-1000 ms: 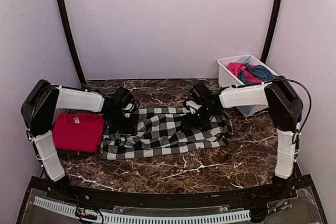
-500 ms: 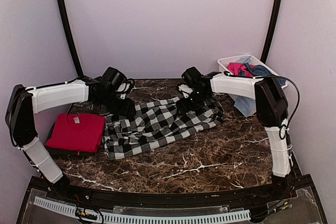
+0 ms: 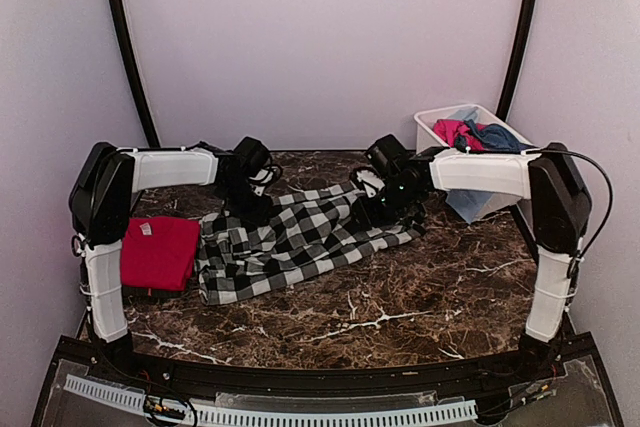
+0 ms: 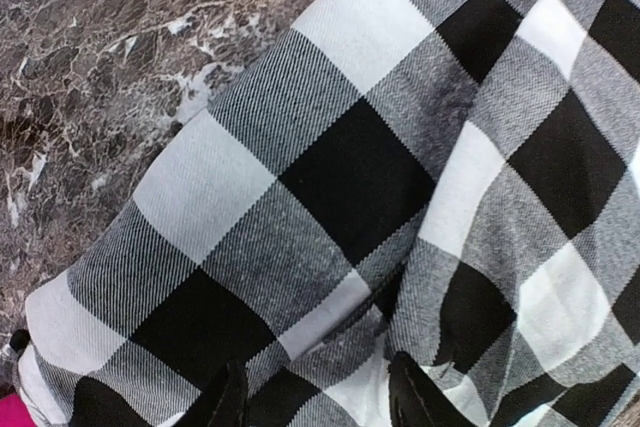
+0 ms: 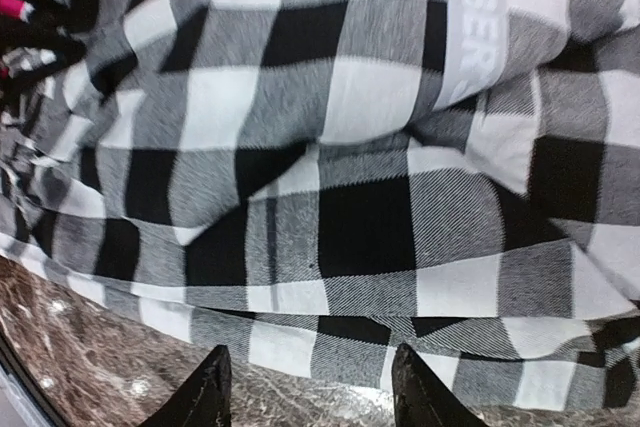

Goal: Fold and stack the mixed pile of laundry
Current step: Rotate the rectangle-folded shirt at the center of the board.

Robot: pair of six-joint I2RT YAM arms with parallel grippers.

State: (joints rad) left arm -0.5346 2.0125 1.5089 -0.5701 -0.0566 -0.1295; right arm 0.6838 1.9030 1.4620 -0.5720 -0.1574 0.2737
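While the checked garment (image 3: 300, 237) lies spread and rumpled across the middle of the marble table (image 3: 400, 307), both arms bend down onto its far edge. The left gripper (image 3: 252, 209) sits at the cloth's far left corner. In its wrist view its fingers (image 4: 228, 399) stand apart, with checked fabric lying under and between them but nothing visibly pinched. The right gripper (image 3: 378, 209) sits at the far right end of the same garment. Its fingers (image 5: 212, 387) are likewise spread wide, poised over the hem where the cloth meets the marble, and a band of white lettering (image 5: 472, 37) shows farther up the fabric. A folded red tee (image 3: 158, 252) rests at the table's left side, just beside the garment's left end. At the far right corner a white tub (image 3: 432, 142) holds a pink piece (image 3: 452, 132) and a blue piece (image 3: 492, 135), bunched together.
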